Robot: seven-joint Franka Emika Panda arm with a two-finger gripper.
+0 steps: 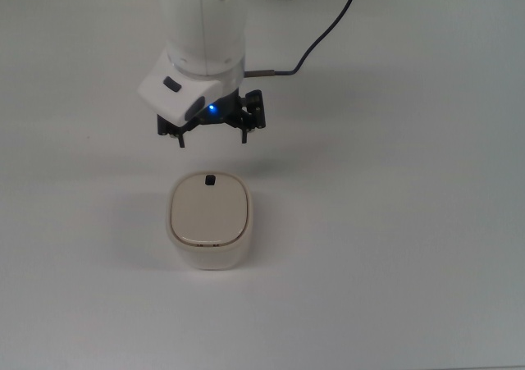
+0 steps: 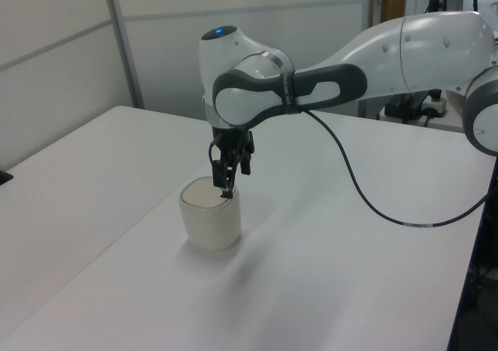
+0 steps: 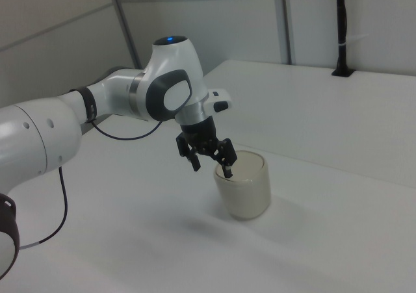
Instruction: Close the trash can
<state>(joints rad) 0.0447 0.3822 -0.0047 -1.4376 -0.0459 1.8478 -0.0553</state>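
Observation:
A cream trash can (image 1: 210,222) stands on the white table, its lid lying flat on top with a small black knob (image 1: 210,180) near the far edge. My gripper (image 1: 212,139) hangs open just beyond the can's far side in the top view, empty, its fingers spread wide and pointing down. In the left view the gripper (image 2: 226,187) sits just above the can (image 2: 210,220) at its right rim. From the right view the gripper (image 3: 212,168) hovers at the left rim of the can (image 3: 244,190), one fingertip (image 3: 227,172) overlapping the lid's edge.
A black cable (image 1: 316,34) runs from the wrist back across the white table (image 1: 394,222). The arm's white body (image 1: 201,25) stretches over the far half of the table. A black post (image 3: 341,26) stands at the table's far edge in the right view.

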